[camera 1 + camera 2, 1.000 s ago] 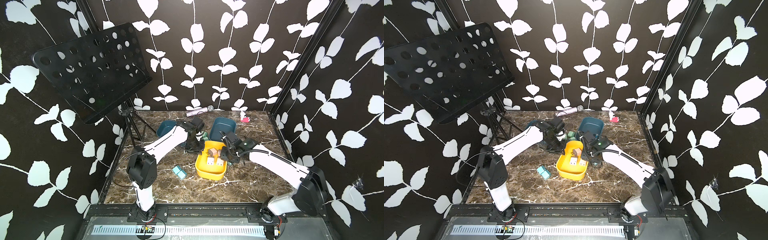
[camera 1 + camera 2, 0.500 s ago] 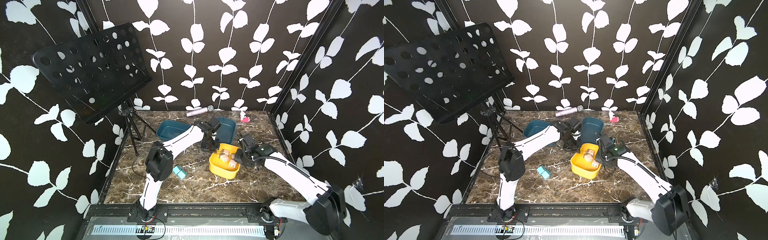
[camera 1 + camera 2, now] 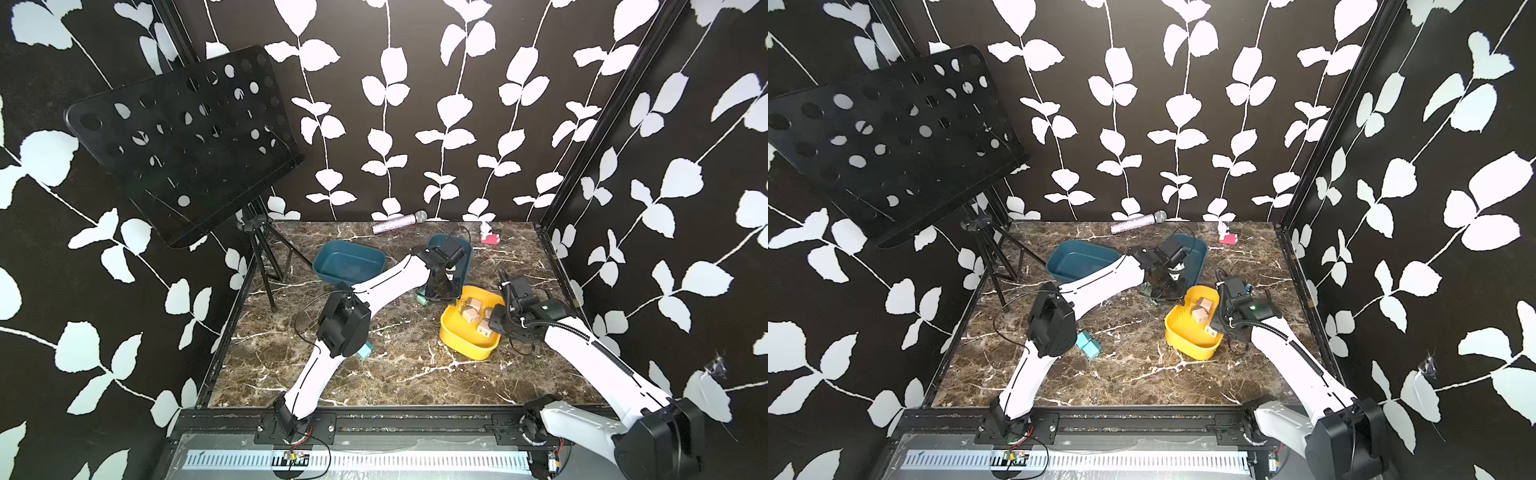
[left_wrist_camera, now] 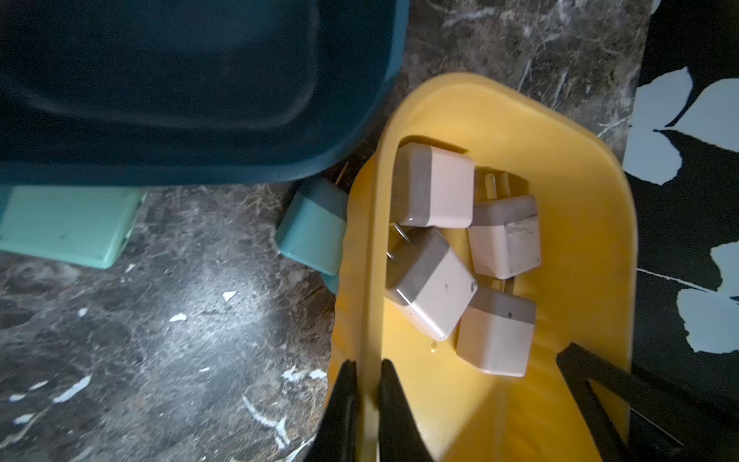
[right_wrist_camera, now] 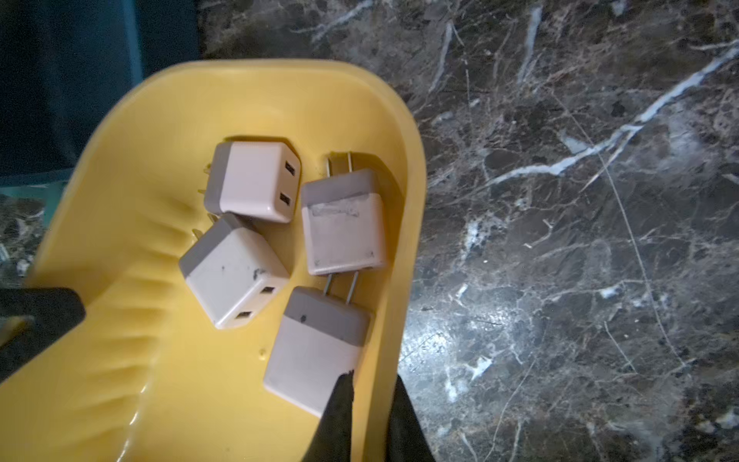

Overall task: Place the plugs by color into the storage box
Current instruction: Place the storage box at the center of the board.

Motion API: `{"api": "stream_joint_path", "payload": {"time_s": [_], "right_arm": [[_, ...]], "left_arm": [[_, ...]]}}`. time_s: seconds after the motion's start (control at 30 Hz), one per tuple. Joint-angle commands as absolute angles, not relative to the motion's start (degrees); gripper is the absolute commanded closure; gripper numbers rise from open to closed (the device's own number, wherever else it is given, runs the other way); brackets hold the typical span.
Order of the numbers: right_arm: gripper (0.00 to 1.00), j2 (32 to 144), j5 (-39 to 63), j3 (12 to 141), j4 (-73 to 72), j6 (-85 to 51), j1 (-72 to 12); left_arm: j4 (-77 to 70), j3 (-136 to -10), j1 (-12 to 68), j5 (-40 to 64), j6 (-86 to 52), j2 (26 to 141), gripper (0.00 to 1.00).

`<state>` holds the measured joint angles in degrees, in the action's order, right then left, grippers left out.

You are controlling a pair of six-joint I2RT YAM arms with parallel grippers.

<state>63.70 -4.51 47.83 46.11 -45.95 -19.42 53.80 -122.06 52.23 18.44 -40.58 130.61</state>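
A dark brown marble table (image 3: 395, 374) with white veins sits inside a booth of black walls (image 3: 415, 104) printed with white leaves. A black perforated music stand (image 3: 183, 141) rises at the table's back left corner. A microphone (image 3: 399, 222) lies along the back edge, and a small pink-red toy (image 3: 488, 237) sits near the back right corner. Two teal boxes stand toward the back: one (image 3: 349, 262) left of centre and empty, the other (image 3: 465, 257) just behind the left arm's wrist and partly hidden by it.

A yellow box (image 3: 465, 347) sits right of the table's middle, close in front of that second teal box. Four beige plugs (image 5: 348, 224) lie jumbled inside it, prongs pointing different ways. A blue plug (image 4: 312, 228) lies on the table against the yellow box's outer wall, between it and the teal box. Two more blue plugs (image 3: 1090, 345) lie together beside the left arm's elbow, left of centre.

The left gripper (image 4: 364, 368) is closed, pinching the yellow box's wall between its black fingers, one inside and one outside. The right gripper (image 5: 372, 384) is nearly closed and pinches the opposite wall the same way, its inner finger just touching a beige plug
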Motion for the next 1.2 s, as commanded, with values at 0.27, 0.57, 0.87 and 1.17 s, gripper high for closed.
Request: {"api": "stream_joint_path", "payload": {"time_s": [0.27,0.57,0.87,1.17], "right_arm": [[0.85,62.46,-1.4,44.97,40.31,-35.92,-11.91],[0.84,65.21,2.28,42.83,37.47,-27.91,-2.94],[0.8,69.11,2.46,42.42,36.6,-23.5,-0.16],[0.26,66.72,-1.27,44.29,42.38,-22.15,0.0]], "left_arm": [[48.87,-134.78,57.06,18.46,-46.99,140.0,0.87],[45.59,-137.27,58.38,19.01,-50.9,144.7,0.83],[41.86,-138.32,60.53,23.02,-53.42,148.75,0.7],[46.84,-138.24,59.21,22.36,-48.47,143.91,0.34]]}}
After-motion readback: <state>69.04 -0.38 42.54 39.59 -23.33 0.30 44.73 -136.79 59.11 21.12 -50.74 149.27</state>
